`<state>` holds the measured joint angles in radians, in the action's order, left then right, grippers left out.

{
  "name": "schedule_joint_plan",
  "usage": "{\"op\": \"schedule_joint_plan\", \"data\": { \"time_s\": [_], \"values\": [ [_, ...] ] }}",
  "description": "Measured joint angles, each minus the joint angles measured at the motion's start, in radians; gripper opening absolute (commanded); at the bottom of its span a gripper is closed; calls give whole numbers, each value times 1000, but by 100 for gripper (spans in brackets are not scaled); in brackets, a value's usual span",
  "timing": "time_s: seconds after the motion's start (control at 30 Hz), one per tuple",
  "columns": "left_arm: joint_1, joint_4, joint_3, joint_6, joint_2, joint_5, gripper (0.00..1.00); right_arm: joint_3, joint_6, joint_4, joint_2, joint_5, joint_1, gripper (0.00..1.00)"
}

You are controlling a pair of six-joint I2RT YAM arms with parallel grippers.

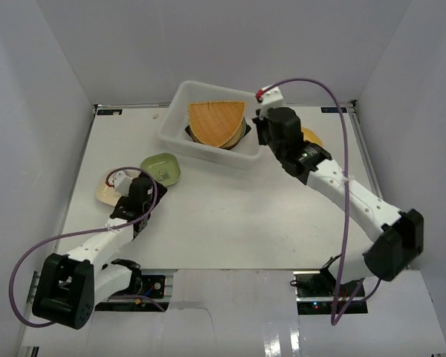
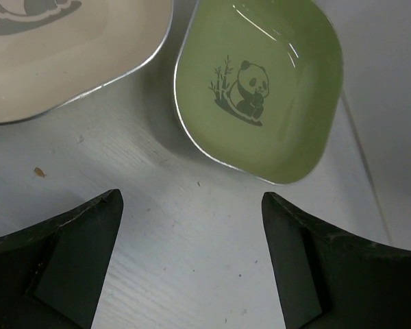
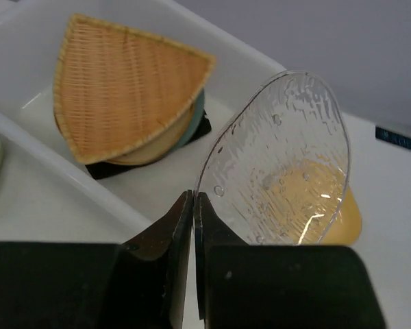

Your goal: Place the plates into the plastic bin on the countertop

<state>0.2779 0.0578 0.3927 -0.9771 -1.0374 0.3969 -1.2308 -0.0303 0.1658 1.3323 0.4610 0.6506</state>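
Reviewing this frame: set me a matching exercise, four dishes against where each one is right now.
Things:
1. woven tan plate
2. green panda plate
3. clear glass plate
4. cream plate

Places:
A. pinched at its edge in the shut right tool
B. on top of the stack inside the plastic bin
C. on the countertop, between another plate and the bin
D. on the countertop, farthest left in the top view

Pairs: 1-B, 2-C, 3-A, 4-D

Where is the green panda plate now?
The green plate lies on the countertop, left in the top view, outside the bin, beside the cream plate, beyond the left gripper's open fingers.
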Motion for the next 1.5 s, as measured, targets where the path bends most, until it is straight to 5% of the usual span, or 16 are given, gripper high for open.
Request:
{"op": "schedule_joint_plan", "data": {
  "time_s": [0.33, 0.57, 0.6, 0.73, 0.83, 0.97, 1.17, 1.33, 1.5],
  "values": [
    [0, -97, 85, 10, -243, 88, 89, -495, 384, -48, 630, -198, 91, 8],
    [0, -134, 113, 7, -338, 97, 89, -624, 527, -2, 833, -203, 132, 8],
    [0, -140, 114, 7, -343, 98, 88, -624, 541, 1, 834, -204, 137, 9],
    [0, -149, 141, 7, -387, 113, 81, -628, 564, -11, 834, -221, 151, 73],
    [0, -155, 167, 8, -423, 124, 74, -630, 573, -32, 824, -203, 157, 75],
    [0, -164, 182, 10, -458, 140, 51, -538, 500, -43, 716, -214, 147, 73],
    [0, -172, 188, 6, -469, 140, 1, -205, 291, -154, 322, -219, 68, 74],
    [5, -167, 186, 39, -438, 109, 0, 16, 19, -265, 135, -200, -227, 81],
    [32, -131, 124, 80, -296, 47, 0, 204, -193, -286, 156, -188, -474, 91]
  ]
}}
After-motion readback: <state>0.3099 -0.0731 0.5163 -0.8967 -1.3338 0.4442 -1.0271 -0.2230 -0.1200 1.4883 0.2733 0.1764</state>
